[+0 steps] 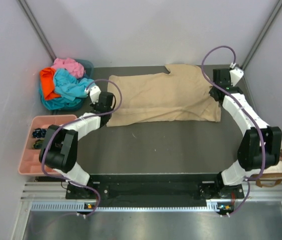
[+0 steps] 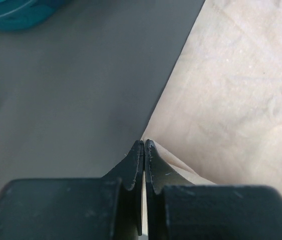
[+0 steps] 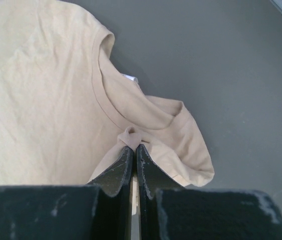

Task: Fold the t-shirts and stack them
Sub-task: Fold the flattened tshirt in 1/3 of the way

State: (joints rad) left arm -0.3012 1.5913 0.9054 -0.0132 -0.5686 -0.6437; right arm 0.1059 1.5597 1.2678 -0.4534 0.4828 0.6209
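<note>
Roughly flat, the tan t-shirt (image 1: 163, 97) lies across the far middle of the dark table (image 1: 171, 145), its length running left to right and its collar at the right end. At that end the right gripper (image 3: 133, 146) has its claw pressed together on a small pucker of the collar band, which bunches up just past the tips; the rest of the neckline and a rumpled sleeve spread beyond and to the right of it. At the shirt's opposite, left edge the left gripper (image 2: 144, 142) is likewise closed, its tips meeting right on the hem line, with a pale strip of the cloth showing between the fingers, bare table to its left and tan cloth to its right. Further left, in the far corner, a teal basket (image 1: 88, 65) holds the turquoise t-shirt (image 1: 70, 85), the orange t-shirt (image 1: 48, 82) and the pink t-shirt (image 1: 66, 65) in a loose heap. A pink tray (image 1: 30, 150) sits nearer, beside the left arm.
</note>
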